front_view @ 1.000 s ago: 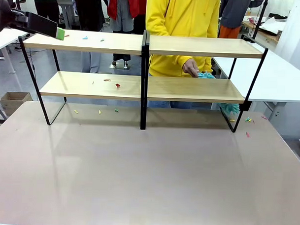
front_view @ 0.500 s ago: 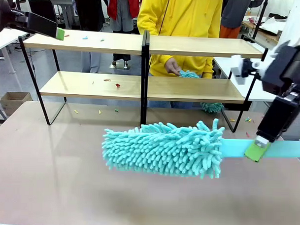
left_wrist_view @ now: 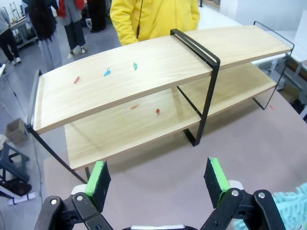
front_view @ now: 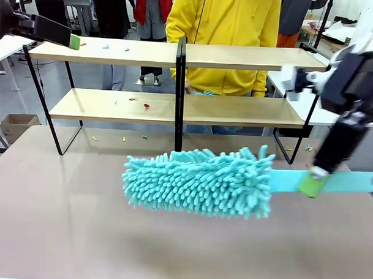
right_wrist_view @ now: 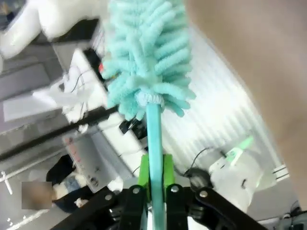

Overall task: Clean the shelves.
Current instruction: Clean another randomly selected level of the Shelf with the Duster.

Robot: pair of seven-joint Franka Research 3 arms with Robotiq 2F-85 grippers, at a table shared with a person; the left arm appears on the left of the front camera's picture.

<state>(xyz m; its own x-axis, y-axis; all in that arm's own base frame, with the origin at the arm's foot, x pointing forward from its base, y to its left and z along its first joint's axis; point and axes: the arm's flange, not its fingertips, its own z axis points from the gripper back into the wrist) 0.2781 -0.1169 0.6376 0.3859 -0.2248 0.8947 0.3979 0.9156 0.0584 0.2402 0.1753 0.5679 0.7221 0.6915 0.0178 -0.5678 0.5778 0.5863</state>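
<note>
Right tool: my right tool is over the worktop's right edge, green pads pressed onto the flat teal handle of a duster; in the right wrist view the handle runs straight up between the two pads.
Duster: the fluffy teal duster lies level, head toward the worktop's left edge and handle toward its right edge; it hangs above the middle of the worktop, with its shadow on the surface below.
Worktop: pale grey-pink worktop, bare along the near edge.
Loose bits: a few small coloured scraps lie on the worktop under the shelves' left half, and more near the far right corner.
Shelves: the shelves stand along the worktop's far edge, two long light boards in a thin black frame with a black centre post; small scraps on the left half of both boards.
Left tool: my left tool is at the far left corner, level with the upper board's left end, pads spread wide with nothing between them.
Person: a person in a yellow top stands behind the shelves, near the centre post.
</note>
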